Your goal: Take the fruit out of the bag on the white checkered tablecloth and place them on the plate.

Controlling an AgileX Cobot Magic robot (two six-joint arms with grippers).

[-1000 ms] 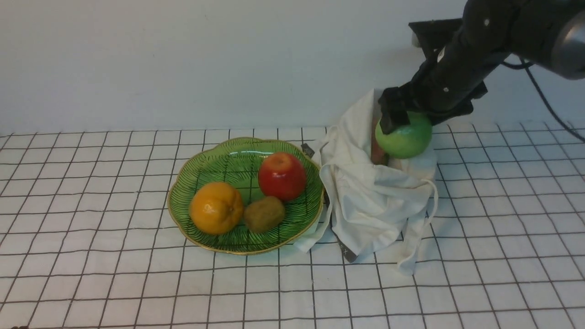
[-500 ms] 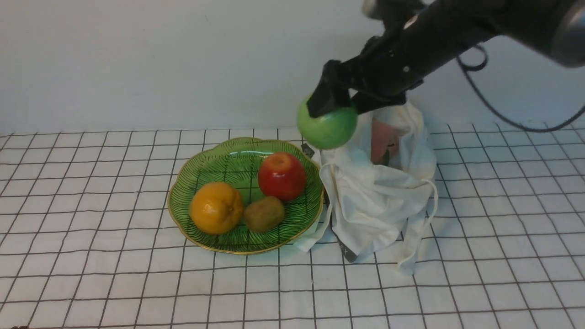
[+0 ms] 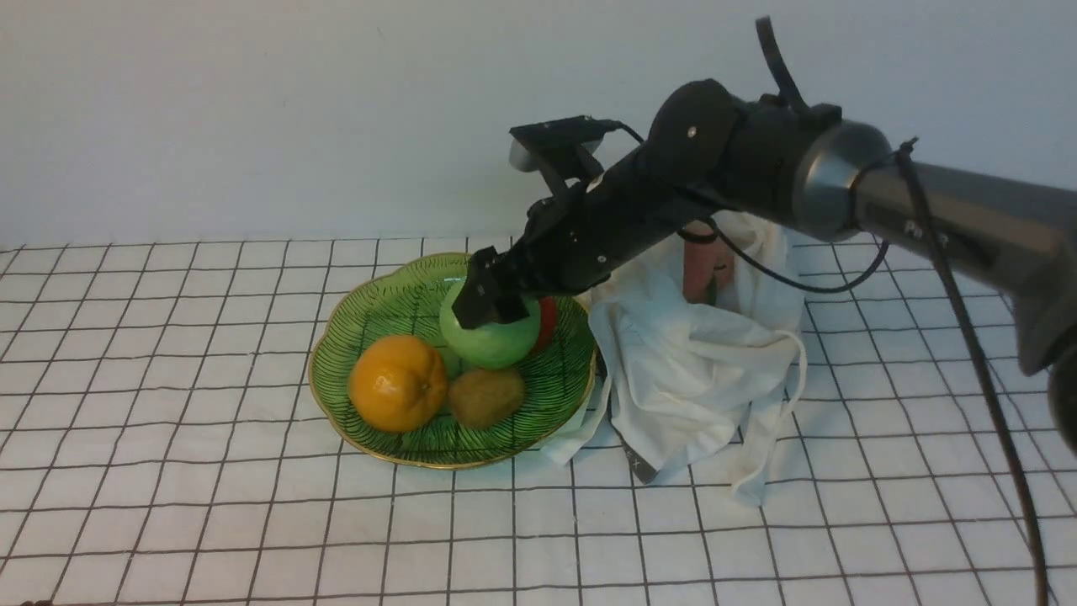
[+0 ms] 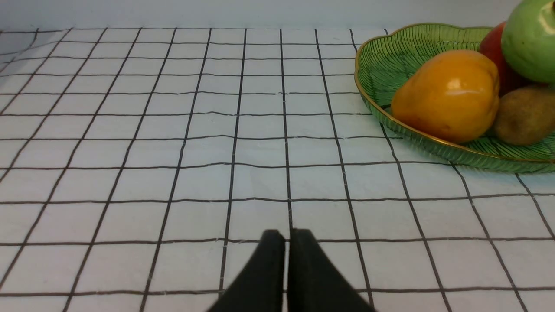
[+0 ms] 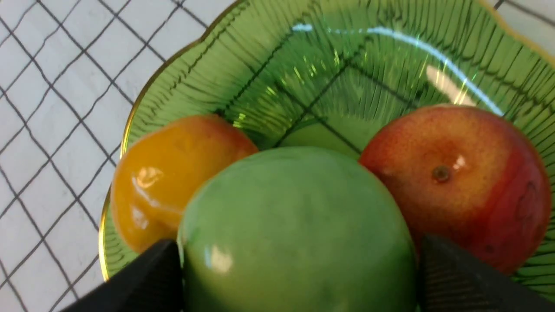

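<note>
My right gripper (image 3: 492, 305) is wide open around the green apple (image 3: 498, 338), one dark finger on each side of it (image 5: 295, 234). The apple is low over the green leaf-pattern plate (image 3: 370, 305), between the orange and the red apple; I cannot tell whether it rests on the plate. The off-white cloth bag (image 3: 681, 362) lies crumpled just right of the plate on the white checkered tablecloth (image 3: 210, 505). A pale pink fruit (image 3: 702, 265) shows in the bag's open top. My left gripper (image 4: 286, 236) is shut and empty, low over bare tablecloth left of the plate.
On the plate lie an orange (image 3: 397, 383), a brown kiwi (image 3: 486, 397) and a red apple (image 3: 549, 324), the last mostly hidden behind the green apple. The bag's straps (image 3: 770, 438) trail toward the front right. A pale wall runs behind the table.
My right arm has carried the green apple from the bag's mouth leftward and down to the plate. The pink fruit in the bag has stayed in view. The bag's top has slumped a little.
</note>
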